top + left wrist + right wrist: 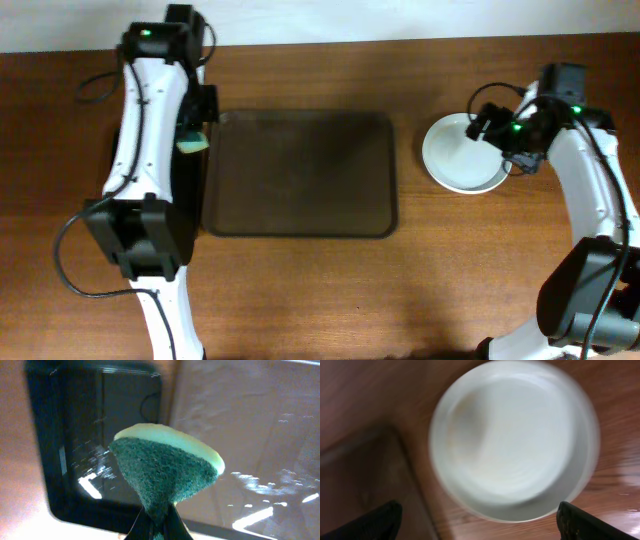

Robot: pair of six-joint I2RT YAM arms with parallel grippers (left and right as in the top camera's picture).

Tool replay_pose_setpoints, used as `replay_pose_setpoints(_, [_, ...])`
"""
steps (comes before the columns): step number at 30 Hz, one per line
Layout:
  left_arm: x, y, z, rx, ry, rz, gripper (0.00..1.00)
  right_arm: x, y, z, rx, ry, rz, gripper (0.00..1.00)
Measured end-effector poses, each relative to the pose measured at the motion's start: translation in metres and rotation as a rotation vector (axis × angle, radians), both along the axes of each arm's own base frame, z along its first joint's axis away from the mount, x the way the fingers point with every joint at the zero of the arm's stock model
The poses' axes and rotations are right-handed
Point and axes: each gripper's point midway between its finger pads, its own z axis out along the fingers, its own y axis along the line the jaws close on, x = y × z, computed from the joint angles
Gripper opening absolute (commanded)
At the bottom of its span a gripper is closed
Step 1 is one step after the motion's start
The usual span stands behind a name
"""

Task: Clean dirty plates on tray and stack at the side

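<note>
The dark brown tray [300,175] lies at the table's middle with nothing on it. White plates [455,155] sit stacked on the wood to its right; they also fill the right wrist view [515,440], blurred. My right gripper [492,125] hovers open over the stack's right part, its two dark fingertips wide apart [480,522]. My left gripper [190,140] is shut on a green and yellow sponge [165,467], held over the tray's left edge [280,445].
A glossy black tray [75,435] lies under the left arm at the tray's left side. Both arms' white links and cables run along the left and right table edges.
</note>
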Motion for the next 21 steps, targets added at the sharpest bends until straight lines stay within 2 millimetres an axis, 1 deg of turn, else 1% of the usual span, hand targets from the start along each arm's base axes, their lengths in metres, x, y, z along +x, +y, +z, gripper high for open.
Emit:
replay_pose_setpoints(2, [-0.005,0.038,-0.006,0.011,0.024,0.087,0.01,0.005,0.036,0.002,0.003,-0.016,0.086,0.98])
replay_pose_setpoints(3, [-0.01,0.067,-0.016,0.017,0.037,0.159,0.01,0.007,0.059,0.003,0.0,-0.027,0.142,0.98])
replay_pose_setpoints(4, [-0.012,0.088,-0.027,0.023,0.043,0.209,0.01,0.007,0.075,0.003,-0.01,-0.032,0.18,0.98])
replay_pose_setpoints(5, [-0.008,0.101,-0.046,0.029,0.025,0.242,0.16,0.007,0.09,0.003,-0.027,-0.039,0.216,0.98])
replay_pose_setpoints(6, [-0.005,0.103,-0.064,0.031,0.019,0.246,0.34,0.006,0.097,0.003,-0.036,-0.037,0.235,0.98])
replay_pose_setpoints(7, [-0.005,0.102,-0.08,0.03,0.025,0.244,0.5,0.005,0.1,0.002,-0.043,-0.034,0.246,0.99])
replay_pose_setpoints(8, [-0.01,0.102,-0.098,0.031,0.044,0.253,0.78,0.003,0.1,0.001,-0.047,-0.026,0.249,0.98])
replay_pose_setpoints(9, [-0.022,0.103,-0.112,0.03,0.086,0.258,0.99,0.002,0.1,0.001,-0.051,-0.022,0.248,0.98])
replay_pose_setpoints(10, [-0.024,0.104,-0.115,0.03,0.092,0.259,0.99,0.002,0.1,0.001,-0.052,-0.023,0.249,0.98])
replay_pose_setpoints(14, [-0.023,0.103,-0.114,0.019,0.091,0.262,0.99,0.001,0.099,0.0,-0.057,-0.019,0.253,0.99])
replay_pose_setpoints(15, [-0.025,0.102,-0.112,0.014,0.096,0.262,0.99,-0.003,0.099,-0.002,-0.061,-0.002,0.264,0.98])
replay_pose_setpoints(16, [-0.023,0.101,-0.104,0.011,0.076,0.261,0.99,-0.005,0.099,-0.003,-0.061,0.007,0.268,0.98])
replay_pose_setpoints(17, [-0.02,0.101,-0.082,0.01,0.02,0.261,0.99,-0.01,0.098,-0.004,-0.061,0.029,0.27,0.99])
replay_pose_setpoints(18, [-0.019,0.1,-0.047,0.013,-0.066,0.26,0.99,-0.014,0.098,-0.005,-0.06,0.048,0.272,0.99])
replay_pose_setpoints(19, [-0.019,0.1,-0.019,0.016,-0.136,0.26,0.99,-0.022,0.097,-0.004,-0.06,0.08,0.277,0.99])
replay_pose_setpoints(20, [-0.028,0.097,0.06,0.021,-0.333,0.256,0.99,-0.024,0.097,0.012,-0.068,0.077,0.297,0.99])
replay_pose_setpoints(21, [-0.032,0.097,0.08,0.024,-0.386,0.256,0.99,-0.025,0.097,0.026,-0.073,0.055,0.306,0.99])
